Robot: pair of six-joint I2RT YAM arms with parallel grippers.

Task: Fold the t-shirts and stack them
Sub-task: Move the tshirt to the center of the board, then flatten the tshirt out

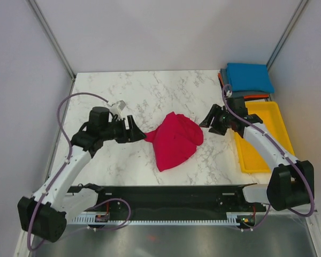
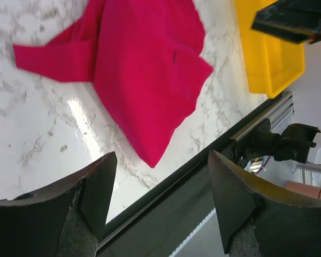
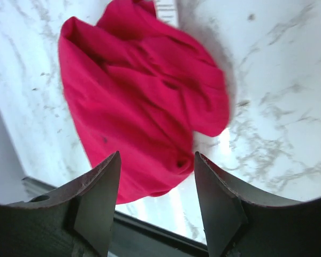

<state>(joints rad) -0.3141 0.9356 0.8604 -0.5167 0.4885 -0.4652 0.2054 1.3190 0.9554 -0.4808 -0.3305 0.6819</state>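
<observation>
A crimson-red t-shirt [image 1: 174, 141] lies crumpled in a loose heap in the middle of the marble table. It also shows in the left wrist view [image 2: 144, 69] and in the right wrist view [image 3: 144, 101]. My left gripper [image 1: 139, 131] is open and empty just left of the shirt, near its sleeve. My right gripper [image 1: 207, 120] is open and empty just right of the shirt. A folded bright blue t-shirt [image 1: 249, 77] tops a stack at the far right corner, with orange and dark grey edges [image 1: 246, 97] showing under it.
A yellow plastic tray [image 1: 261, 136] stands along the right edge, under my right arm; it also shows in the left wrist view [image 2: 267, 53]. A black rail [image 1: 171, 195] runs along the near table edge. Grey walls close in the sides.
</observation>
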